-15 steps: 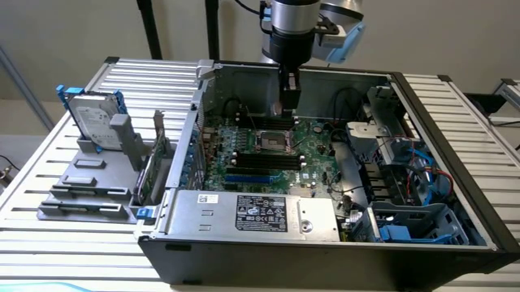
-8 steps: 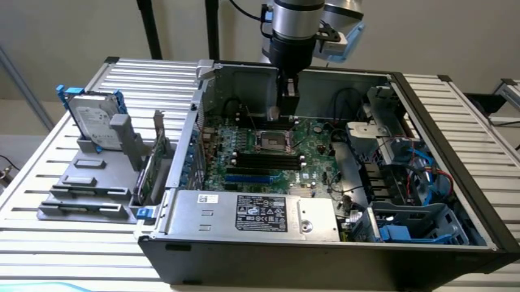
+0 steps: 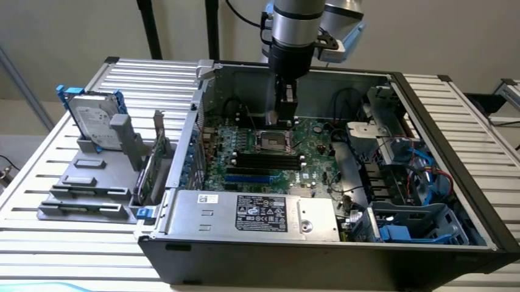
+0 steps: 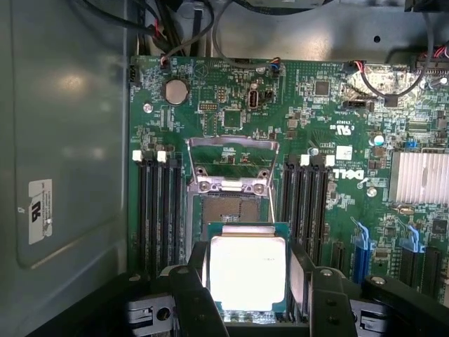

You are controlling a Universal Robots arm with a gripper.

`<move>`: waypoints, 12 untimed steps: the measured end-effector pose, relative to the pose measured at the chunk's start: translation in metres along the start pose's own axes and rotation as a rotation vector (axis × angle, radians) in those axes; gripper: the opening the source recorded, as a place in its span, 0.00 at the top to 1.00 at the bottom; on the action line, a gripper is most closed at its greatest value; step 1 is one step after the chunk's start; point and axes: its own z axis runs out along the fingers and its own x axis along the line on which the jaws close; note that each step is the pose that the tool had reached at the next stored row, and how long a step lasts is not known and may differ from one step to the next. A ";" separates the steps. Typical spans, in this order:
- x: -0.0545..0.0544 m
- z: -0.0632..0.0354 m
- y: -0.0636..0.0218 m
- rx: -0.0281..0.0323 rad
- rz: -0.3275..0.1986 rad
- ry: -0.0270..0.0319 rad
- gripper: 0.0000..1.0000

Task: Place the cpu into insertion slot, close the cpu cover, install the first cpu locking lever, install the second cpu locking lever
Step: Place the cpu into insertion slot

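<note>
Grip on the cpu [image 4: 247,272] is by two opposite edges, the gripper [image 4: 247,281] holding it flat and level over the insertion slot [image 4: 228,209] just below and ahead, whose cpu cover [image 4: 231,163] stands tipped up, leaving it uncovered.

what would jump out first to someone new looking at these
The shiny silver cpu, clamped in the gripper just above the green motherboard inside the open computer case. Next to it the insertion slot lies bare, its cpu cover standing up.
</note>
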 end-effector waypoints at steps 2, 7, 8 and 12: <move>0.000 0.0036 0.0003 -0.0001 0.000 0.0001 0.46; 0.000 0.0126 0.0003 0.0000 0.000 0.0000 0.46; 0.000 0.0145 0.0003 0.0000 0.000 0.0000 0.46; 0.000 0.0218 0.0003 0.0000 0.001 0.0000 0.46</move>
